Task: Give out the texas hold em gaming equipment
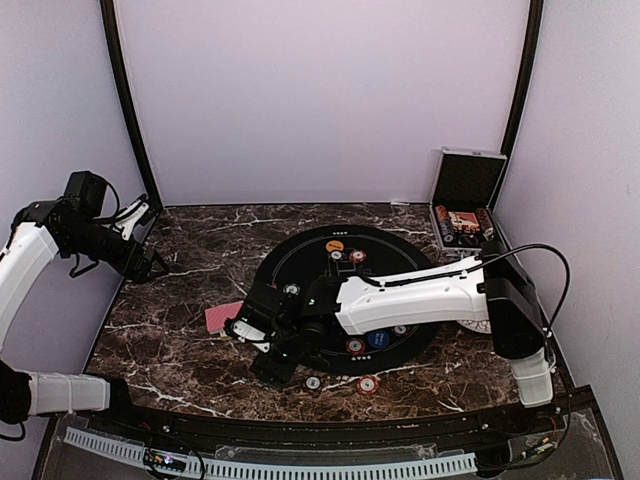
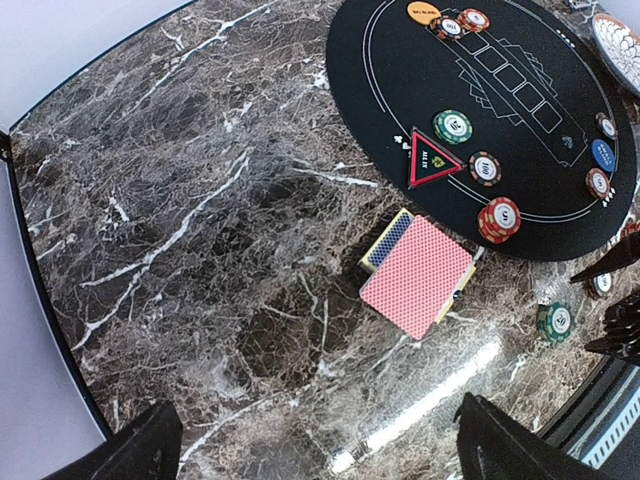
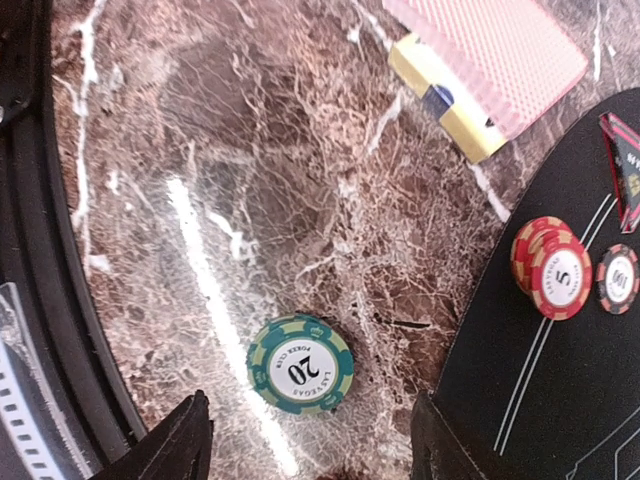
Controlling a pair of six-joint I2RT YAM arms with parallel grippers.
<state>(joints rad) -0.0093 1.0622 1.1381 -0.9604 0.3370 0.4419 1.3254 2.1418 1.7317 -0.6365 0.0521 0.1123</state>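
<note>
A green poker chip marked 20 lies flat on the marble, just ahead of and between the fingers of my open right gripper, untouched. That gripper hovers low at the black mat's front-left edge. A red-backed card deck lies on a yellow-blue box beside it, also in the right wrist view. A red chip stack and a black chip sit on the mat. My left gripper is open and empty at the far left, high above the marble.
The left wrist view shows the deck, the green chip, a red triangle marker, blue disc, orange disc and a white plate. An open silver-edged case stands back right. Two chips lie near the front edge.
</note>
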